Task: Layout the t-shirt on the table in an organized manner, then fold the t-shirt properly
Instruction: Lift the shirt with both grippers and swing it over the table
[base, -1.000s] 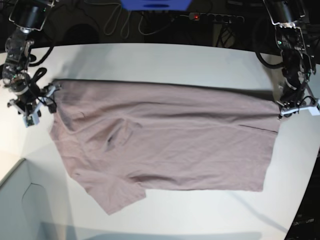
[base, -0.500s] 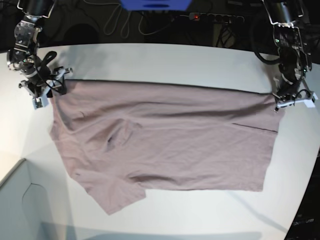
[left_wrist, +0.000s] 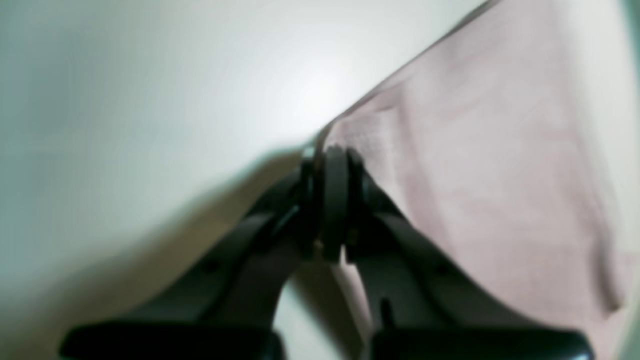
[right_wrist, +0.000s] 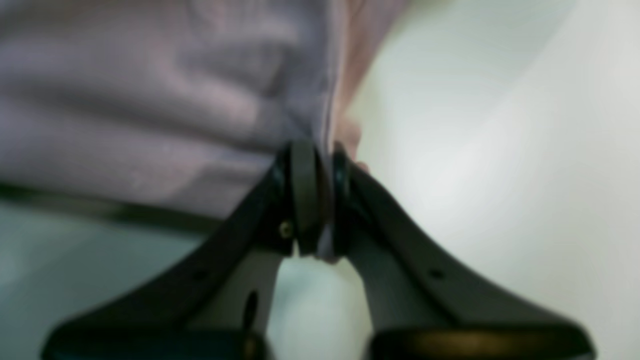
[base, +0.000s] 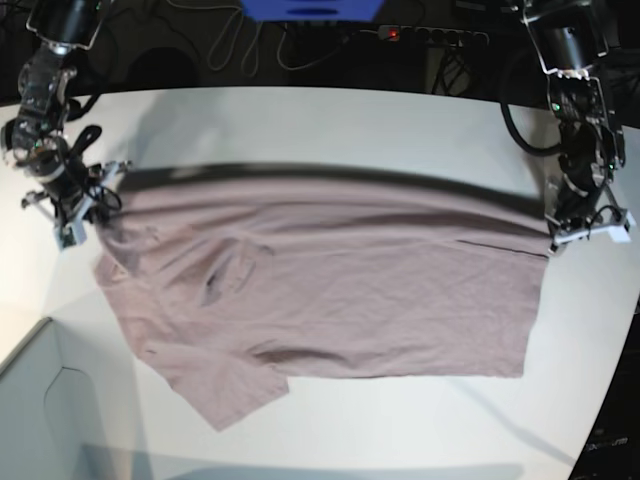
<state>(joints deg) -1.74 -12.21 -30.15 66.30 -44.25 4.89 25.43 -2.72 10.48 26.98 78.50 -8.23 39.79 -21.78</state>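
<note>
From the left wrist camera, the left gripper (left_wrist: 330, 165) has its fingers pressed together on a corner of the t-shirt (left_wrist: 475, 175), the mauve cloth running away to the right over the white table (left_wrist: 125, 100). The right wrist camera shows the same at the other end: the right gripper (right_wrist: 312, 170) pinches a bunched edge of the t-shirt (right_wrist: 150, 100), fingers closed tight on the fabric, bare table (right_wrist: 500, 125) beside it. From the base view, the t-shirt (base: 330, 290) lies spread across the table (base: 330, 120), its far edge lifted between the two grippers (a dark shadow band sits under it), one sleeve trailing at the near left. I'd say this is the folding step; next, the far edge wants carrying over toward the near edge, to fold the t-shirt in half.
</note>
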